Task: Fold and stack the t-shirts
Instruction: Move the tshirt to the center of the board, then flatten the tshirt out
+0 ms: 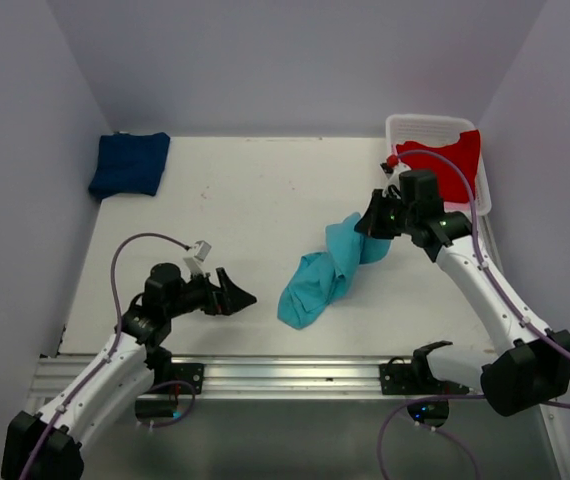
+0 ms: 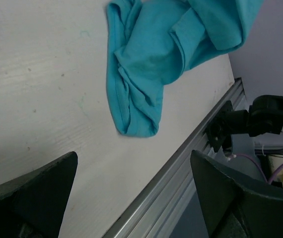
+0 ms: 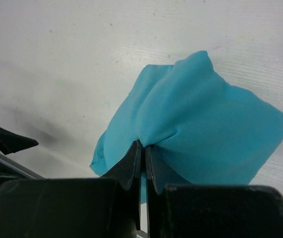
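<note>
R gripper (image 3: 142,148): jaws pinched shut on upper end of teal t-shirt (image 1: 325,270), bunched, centre-right of table (image 1: 225,190). Shirt's long axis runs diag. from that grip toward near-left. L gripper (image 1: 237,297): wide open, empty, near free lower end, so likely the nearer arm for 2nd grab.

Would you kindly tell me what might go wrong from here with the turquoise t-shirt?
The right hand pinches only a small bunch of the crumpled turquoise cloth t-shirt, so it may slip free when pulled.
The shirt lies twisted; lifting from one point could leave it bunched.
Its lower end sits near the aluminium front rail and might snag there.
</note>
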### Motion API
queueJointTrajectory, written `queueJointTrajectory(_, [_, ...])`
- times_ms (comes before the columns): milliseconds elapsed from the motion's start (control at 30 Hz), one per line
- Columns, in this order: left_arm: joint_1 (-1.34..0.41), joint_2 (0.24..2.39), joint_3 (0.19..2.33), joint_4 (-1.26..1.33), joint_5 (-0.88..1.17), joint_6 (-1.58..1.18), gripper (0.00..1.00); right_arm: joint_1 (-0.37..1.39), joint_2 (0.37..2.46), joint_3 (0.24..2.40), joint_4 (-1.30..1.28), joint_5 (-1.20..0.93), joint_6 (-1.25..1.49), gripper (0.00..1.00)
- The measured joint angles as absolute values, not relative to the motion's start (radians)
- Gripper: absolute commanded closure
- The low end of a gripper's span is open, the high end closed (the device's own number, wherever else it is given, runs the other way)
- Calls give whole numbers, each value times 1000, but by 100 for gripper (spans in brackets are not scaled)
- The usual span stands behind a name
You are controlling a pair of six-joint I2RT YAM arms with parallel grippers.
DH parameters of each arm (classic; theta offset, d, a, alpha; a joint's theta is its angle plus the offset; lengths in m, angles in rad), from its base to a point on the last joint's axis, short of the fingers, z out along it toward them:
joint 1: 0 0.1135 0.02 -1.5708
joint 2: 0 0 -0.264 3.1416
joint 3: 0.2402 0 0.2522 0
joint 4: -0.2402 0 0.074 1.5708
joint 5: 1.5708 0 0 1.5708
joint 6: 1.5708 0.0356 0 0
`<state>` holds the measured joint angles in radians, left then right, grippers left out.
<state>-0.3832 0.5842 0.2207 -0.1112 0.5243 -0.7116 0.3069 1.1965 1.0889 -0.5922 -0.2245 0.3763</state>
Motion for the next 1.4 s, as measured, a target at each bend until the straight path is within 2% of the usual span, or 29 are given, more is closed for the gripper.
queueJointTrajectory(200, [-474,772,215,165,610,-747,0,316,1205,1070,-590,-197,385,100])
queueJointTrajectory(333, [-614,951,243,346,612,-778,12,326,1227,1050,-578,-191,395,100])
queueJointTrajectory(500, [-758,1155,332,451,523,-833,16,334,1237,1026,-568,-173,399,100])
queueJointTrajectory(767, [-868,1272,407,455,354,-883,24,336,1237,1003,-559,-160,398,100])
queueJointTrajectory(967, [-894,1345,447,418,236,-928,41,336,1230,991,-553,-147,398,100])
queueJointTrajectory(1033, [-900,1389,463,402,205,-952,49,336,1227,989,-553,-147,398,100])
queueJointTrajectory(1200, [-920,1481,483,360,148,-996,54,337,1212,981,-552,-143,392,100])
queueJointTrajectory(1400, [-935,1495,496,317,103,-1038,54,337,1201,971,-553,-128,387,100])
